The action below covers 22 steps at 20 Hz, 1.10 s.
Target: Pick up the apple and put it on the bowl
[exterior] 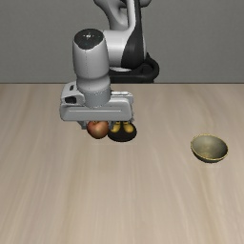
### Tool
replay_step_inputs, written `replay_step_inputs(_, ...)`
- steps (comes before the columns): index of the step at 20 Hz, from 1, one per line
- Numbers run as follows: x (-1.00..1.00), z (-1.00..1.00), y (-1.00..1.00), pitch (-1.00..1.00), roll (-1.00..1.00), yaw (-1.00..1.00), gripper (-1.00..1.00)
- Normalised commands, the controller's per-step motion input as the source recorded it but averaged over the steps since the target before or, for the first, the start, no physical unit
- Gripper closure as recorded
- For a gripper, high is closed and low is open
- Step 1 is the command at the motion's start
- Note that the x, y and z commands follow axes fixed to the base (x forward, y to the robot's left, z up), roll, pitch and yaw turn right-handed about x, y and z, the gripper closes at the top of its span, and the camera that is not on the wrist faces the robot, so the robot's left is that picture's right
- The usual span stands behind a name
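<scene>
Gripper: you had the gripper (109, 129) low over the table (57, 200), in the middle of the exterior view and a little toward its left, with its pale grey body level and broadside to the camera.

Grip state: you could not tell from this angle whether the hand was parted, closed, or clamped on anything, because its broad body covered the part that would settle it.

Apple: the apple (97, 129), reddish brown, sat directly under the gripper, touching or nearly touching its underside, with its top hidden behind the grey body.

Apple height: you could not tell whether the apple rested on the wood or hung just clear of it.

Dark shape: a black rounded shape (122, 132) with a pair of yellow shoes lay just beside the apple on the exterior view's right, also under the hand. It was the base of a figure, the rest of which was hidden behind the gripper.

Bowl: the bowl (210, 148), olive gold and shallow, stood upright on the table toward the exterior view's right, well apart from the gripper and the apple, and slightly lower in the view than they were.

Bowl contents: you could see into its hollow, and nothing lay inside.

Arm: the arm (122, 38), white with black joints, came down from the top of the view to the wrist above the gripper.

Table: light wood grain ran across the view, with a grey wall (29, 38) behind it.
</scene>
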Motion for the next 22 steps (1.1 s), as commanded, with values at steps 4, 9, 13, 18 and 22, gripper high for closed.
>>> replay_step_inputs(4,0.00,0.00,1.00,0.00,0.00,0.00,1.00)
replay_step_inputs(9,0.00,0.00,1.00,0.00,0.00,0.00,1.00)
replay_step_inputs(13,0.00,0.00,1.00,0.00,0.00,0.00,1.00)
replay_step_inputs(18,0.00,0.00,1.00,0.00,0.00,0.00,1.00)
replay_step_inputs(22,0.00,0.00,1.00,0.00,0.00,0.00,1.00)
